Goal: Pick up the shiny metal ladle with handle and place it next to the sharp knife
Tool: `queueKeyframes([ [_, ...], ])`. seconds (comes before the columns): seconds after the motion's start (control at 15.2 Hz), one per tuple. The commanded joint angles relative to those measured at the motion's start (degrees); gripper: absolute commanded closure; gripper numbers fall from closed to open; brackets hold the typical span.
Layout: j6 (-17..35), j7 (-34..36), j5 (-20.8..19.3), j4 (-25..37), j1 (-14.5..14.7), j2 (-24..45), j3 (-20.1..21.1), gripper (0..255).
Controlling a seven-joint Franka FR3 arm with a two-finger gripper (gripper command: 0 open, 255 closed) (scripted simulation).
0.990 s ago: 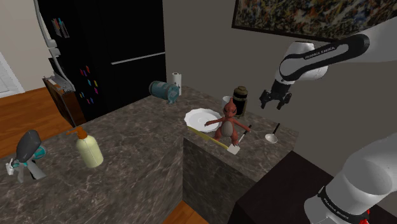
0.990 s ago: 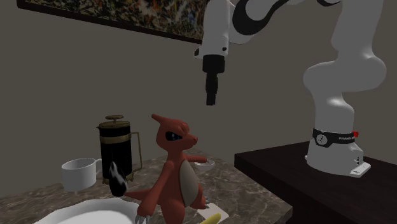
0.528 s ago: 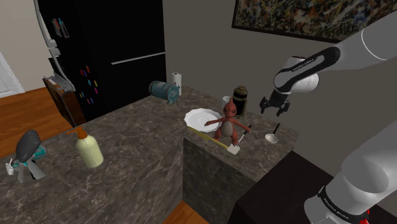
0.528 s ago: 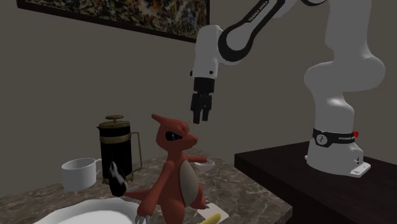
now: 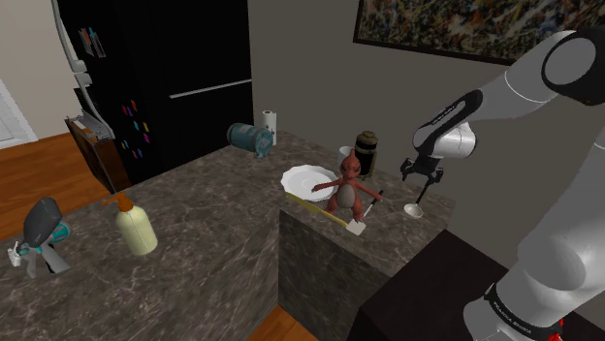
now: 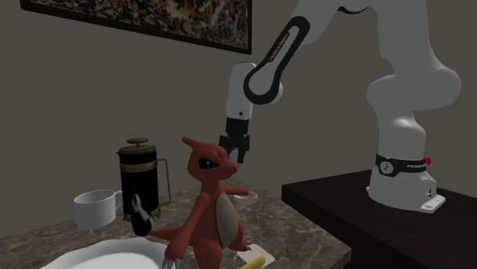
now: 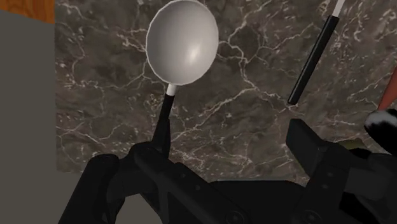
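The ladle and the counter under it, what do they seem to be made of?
The ladle: a pale grey bowl with a soft sheen, probably metal; its thin handle is matte black, perhaps plastic. The counter: dark brown with white veins, like marble or a similar stone.

Quick tally from us: one ladle (image 7: 181,41), one knife (image 7: 310,60), one red dragon figure (image 6: 210,206). For dishes we count one white plate (image 5: 302,177) and one white mug (image 6: 95,208), plus one dark coffee press (image 6: 139,179). Then one paper towel roll (image 5: 268,126), one teal canister (image 5: 247,136), one pump bottle (image 5: 136,229) and one grey-and-teal gadget (image 5: 41,231) we can't name. Big stuff: one black fridge (image 5: 175,68), one painting (image 6: 153,15), one robot arm (image 6: 405,84). The fridge's coloured magnets (image 5: 136,124) are too small for us to count.
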Motion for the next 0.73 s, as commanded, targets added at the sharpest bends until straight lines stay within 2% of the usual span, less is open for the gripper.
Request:
queueKeyframes([
  [0.0, 2.36, -0.28, 2.8, 1.65, -1.39, 3.82, -0.02, 0],
  [0.46, 9.55, -1.43, 12.49, 8.01, -8.63, 16.76, 2.74, 0],
  [0.66, 11.25, -2.0, 14.09, 9.67, -10.45, 19.93, 4.18, 0],
])
